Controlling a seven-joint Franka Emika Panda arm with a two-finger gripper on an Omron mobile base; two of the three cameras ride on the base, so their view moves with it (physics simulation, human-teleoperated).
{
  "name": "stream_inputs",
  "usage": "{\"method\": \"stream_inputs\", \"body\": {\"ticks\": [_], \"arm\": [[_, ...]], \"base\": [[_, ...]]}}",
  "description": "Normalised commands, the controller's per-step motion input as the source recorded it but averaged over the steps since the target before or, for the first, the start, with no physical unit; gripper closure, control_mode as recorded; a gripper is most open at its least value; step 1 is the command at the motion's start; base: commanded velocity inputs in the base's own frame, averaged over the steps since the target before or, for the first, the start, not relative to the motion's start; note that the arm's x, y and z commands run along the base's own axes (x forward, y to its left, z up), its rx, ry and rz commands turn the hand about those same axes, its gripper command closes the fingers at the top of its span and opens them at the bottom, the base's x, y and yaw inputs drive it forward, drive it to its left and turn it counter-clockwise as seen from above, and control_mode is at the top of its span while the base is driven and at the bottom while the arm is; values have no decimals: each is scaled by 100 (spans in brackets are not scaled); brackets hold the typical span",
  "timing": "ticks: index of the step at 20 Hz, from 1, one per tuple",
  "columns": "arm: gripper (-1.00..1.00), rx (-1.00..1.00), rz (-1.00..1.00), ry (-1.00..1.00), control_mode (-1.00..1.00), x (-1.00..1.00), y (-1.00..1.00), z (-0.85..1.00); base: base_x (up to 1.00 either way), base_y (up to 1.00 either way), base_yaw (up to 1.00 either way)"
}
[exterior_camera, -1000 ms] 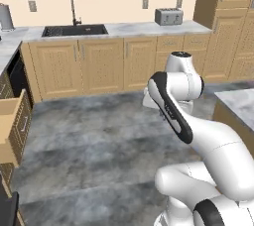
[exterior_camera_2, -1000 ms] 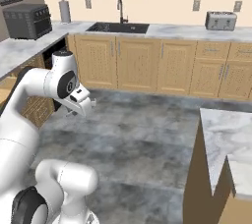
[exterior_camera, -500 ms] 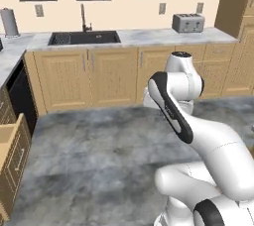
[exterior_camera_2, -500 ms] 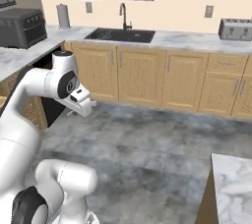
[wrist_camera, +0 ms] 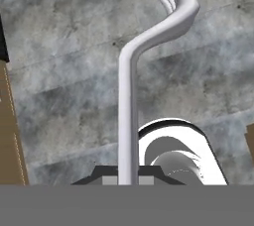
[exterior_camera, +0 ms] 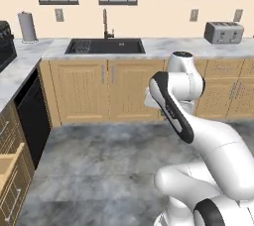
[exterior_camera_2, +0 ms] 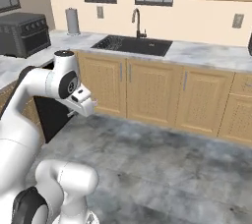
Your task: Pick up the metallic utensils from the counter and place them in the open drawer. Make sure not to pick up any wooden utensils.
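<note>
My gripper (wrist_camera: pixel 128 178) is clenched on the silver fork (wrist_camera: pixel 130 96), above the grey floor (wrist_camera: pixel 59 71).

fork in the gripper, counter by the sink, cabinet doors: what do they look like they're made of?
Fork: smooth silver with bright highlights, probably polished metal.
Counter: white with grey veins, looks like marble.
Cabinet doors: light tan with panelled fronts, apparently wood.

Arm (exterior_camera: pixel 173 106) rises from lower right, folded at frame centre. Behind it: tan cabinet run, marble counter (exterior_camera: pixel 168 46), black sink (exterior_camera: pixel 105 46) with faucet upper centre, toaster (exterior_camera: pixel 224 32) upper right, paper towel roll (exterior_camera: pixel 27 27) upper left. Open drawer (exterior_camera: pixel 11 180) at lower left edge.
</note>
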Motion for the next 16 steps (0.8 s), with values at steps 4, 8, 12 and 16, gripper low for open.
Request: {"method": "stream_inputs", "body": {"ticks": [4, 8, 12, 16], "arm": [[100, 0, 0, 0, 100, 0, 0, 0], [100, 0, 0, 0, 100, 0, 0, 0], [100, 0, 0, 0, 100, 0, 0, 0], [100, 0, 0, 0, 100, 0, 0, 0]], "base": [[100, -2, 29], [100, 0, 44], [100, 0, 59], [98, 0, 83]]}}
